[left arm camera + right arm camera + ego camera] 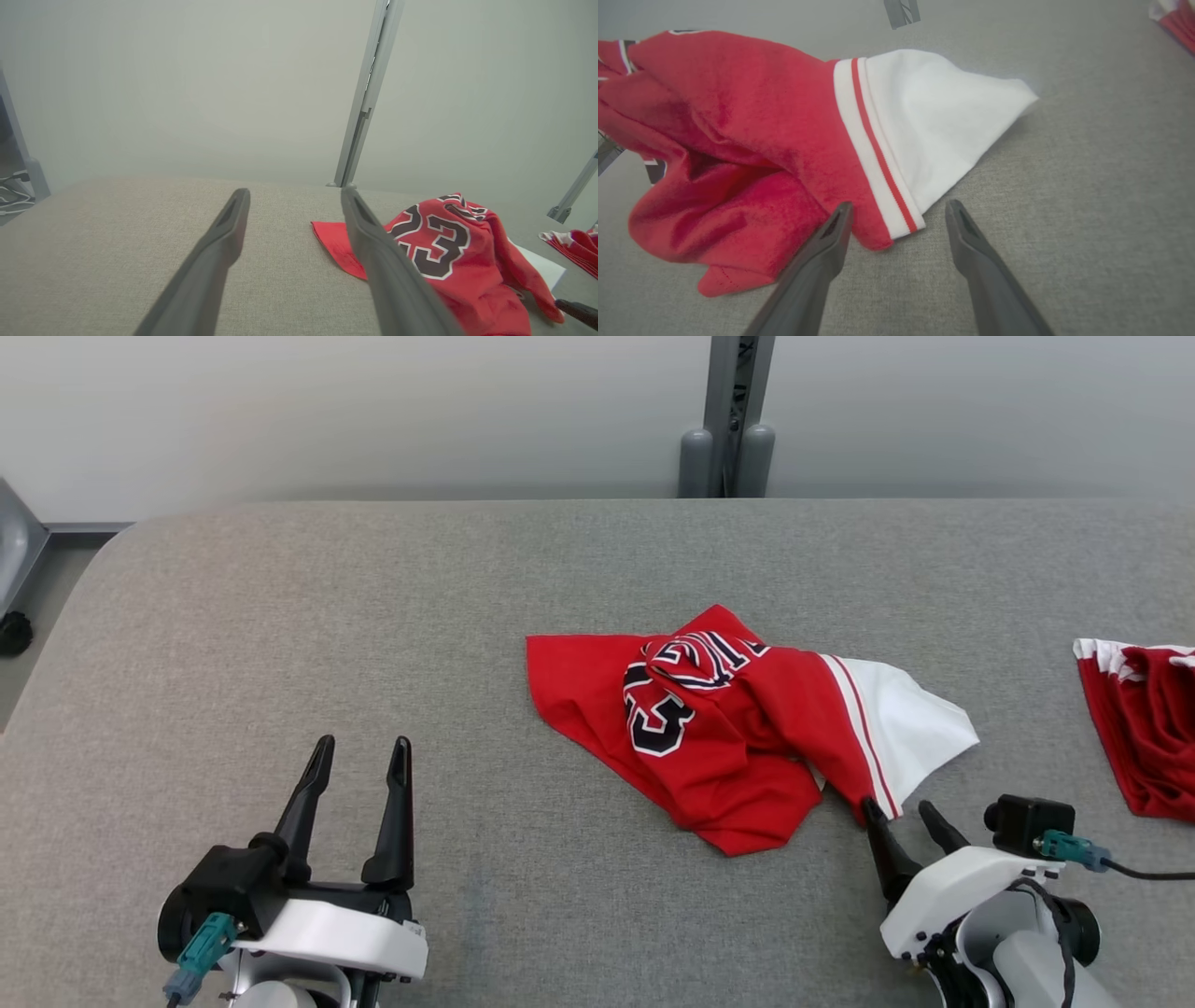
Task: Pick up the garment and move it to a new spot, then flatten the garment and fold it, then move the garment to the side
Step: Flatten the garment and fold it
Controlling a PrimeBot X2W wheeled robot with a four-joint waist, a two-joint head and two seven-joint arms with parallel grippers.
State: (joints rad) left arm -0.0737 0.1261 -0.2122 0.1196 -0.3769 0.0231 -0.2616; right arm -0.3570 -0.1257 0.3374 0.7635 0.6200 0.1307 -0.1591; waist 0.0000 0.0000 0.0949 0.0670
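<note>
**Right gripper [898, 805] spread wide at the near edge of the crumpled garment [728, 728]**

At the lower right of the head view, the right gripper is seen with its two dark fingers parted wide and nothing held between them. Its fingertips are placed just beside the garment's near edge. In the right wrist view, one fingertip is set against the red cloth by the striped band, and the other is over bare table [280, 616]. Whether the cloth is actually touched cannot be told.

The garment, a red jersey, is heaped in loose folds a little right of the middle of the grey fabric-covered table. A dark number 23 outlined in white is turned upward on the heap. A white panel (edged by a thin red stripe) is spread flat toward the right.

The left gripper [364, 741] is seen at the lower left, its fingers likewise wide apart and empty, over bare table and well apart from the garment.

A second red-and-white cloth [1144, 728] is cut off by the right edge of the head view, apart from the jersey. A grey post [733, 420] is seen behind the table's far edge.
</note>
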